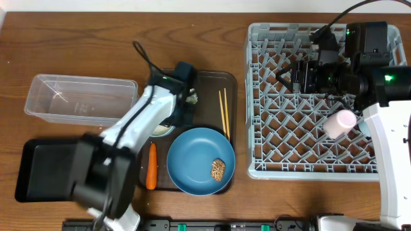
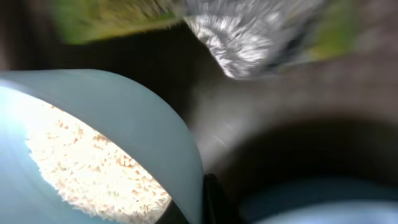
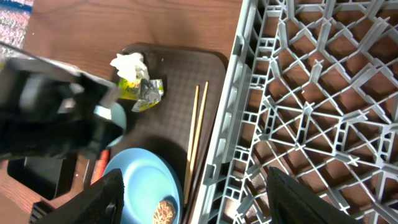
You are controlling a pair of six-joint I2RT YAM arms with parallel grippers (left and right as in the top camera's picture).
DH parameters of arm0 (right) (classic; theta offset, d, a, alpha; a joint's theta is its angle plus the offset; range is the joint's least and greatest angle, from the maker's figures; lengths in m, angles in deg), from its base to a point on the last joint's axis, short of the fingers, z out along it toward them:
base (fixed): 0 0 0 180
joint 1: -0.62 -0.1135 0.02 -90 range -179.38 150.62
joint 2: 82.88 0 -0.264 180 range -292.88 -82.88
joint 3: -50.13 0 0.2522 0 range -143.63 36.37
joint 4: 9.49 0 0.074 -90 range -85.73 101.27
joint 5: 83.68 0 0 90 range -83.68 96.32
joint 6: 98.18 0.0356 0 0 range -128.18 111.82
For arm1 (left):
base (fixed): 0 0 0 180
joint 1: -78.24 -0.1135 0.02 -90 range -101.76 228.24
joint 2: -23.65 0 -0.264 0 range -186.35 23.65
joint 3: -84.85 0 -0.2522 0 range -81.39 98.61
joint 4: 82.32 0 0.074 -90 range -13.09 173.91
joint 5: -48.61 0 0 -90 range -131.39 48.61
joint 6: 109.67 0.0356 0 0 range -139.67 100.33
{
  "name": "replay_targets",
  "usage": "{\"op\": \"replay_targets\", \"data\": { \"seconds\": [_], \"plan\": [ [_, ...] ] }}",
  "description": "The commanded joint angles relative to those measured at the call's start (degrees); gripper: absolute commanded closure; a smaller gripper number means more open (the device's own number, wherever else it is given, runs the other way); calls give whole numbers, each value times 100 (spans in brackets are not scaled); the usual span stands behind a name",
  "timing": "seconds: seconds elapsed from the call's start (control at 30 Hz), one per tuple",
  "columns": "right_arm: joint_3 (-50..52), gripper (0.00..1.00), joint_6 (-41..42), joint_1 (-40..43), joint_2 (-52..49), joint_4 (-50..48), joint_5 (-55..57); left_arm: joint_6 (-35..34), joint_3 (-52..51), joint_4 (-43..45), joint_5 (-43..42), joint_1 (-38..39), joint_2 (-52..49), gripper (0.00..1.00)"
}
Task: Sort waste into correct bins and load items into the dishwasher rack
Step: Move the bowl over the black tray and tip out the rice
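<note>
the left arm [image 1: 138, 122] reaches onto the dark brown tray [image 3: 180, 71], jaws closed right by the yellow-green and silver wrapper [image 3: 144, 92] and the crumpled tissue [image 3: 129, 65], on the rim of the pale blue bowl [image 2: 124, 118] of rice [image 2: 87, 168]. the right arm [image 1: 392, 147] hangs over the grey rack [image 1: 263, 96] with jaws wide and empty, the pink cup [image 1: 340, 122] lying in the rack beside it. chopsticks [image 1: 223, 112], carrot [image 1: 151, 165] and the blue plate [image 1: 192, 154] with its brown lump [image 1: 218, 169] lie on the tray.

Dark brown serving tray [image 1: 207, 96] flat on wooden table [image 1: 96, 38], mid-frame overhead.
</note>
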Motion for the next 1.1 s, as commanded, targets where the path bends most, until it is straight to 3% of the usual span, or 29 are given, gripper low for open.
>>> {"op": "replay_targets", "data": {
  "seconds": [0.0, 0.23, 0.5, 0.7, 0.97, 1.07],
  "plan": [
    [4, 35, 17, -52, 9, -20, 22, -409, 201, -149, 70, 2, 951, 94],
    [2, 34, 20, -52, 9, -101, 22, -1075, 201, -317, -317, -420, 2455, 94],
    [2, 34, 20, -52, 9, -170, 22, -1250, 46, -763, -964, -2256, 3552, 94],
    [2, 33, 20, -52, 9, -177, 22, -514, -199, -866, -2638, -4188, 3689, 93],
    [2, 33, 22, -52, 9, -214, 22, 557, -1272, -511, -4653, -6472, 3689, 94],
    [2, 33, 81, -52, 9, -306, 22, 1226, -1902, -343, -5919, -7322, 3681, 94]
  ]
}}
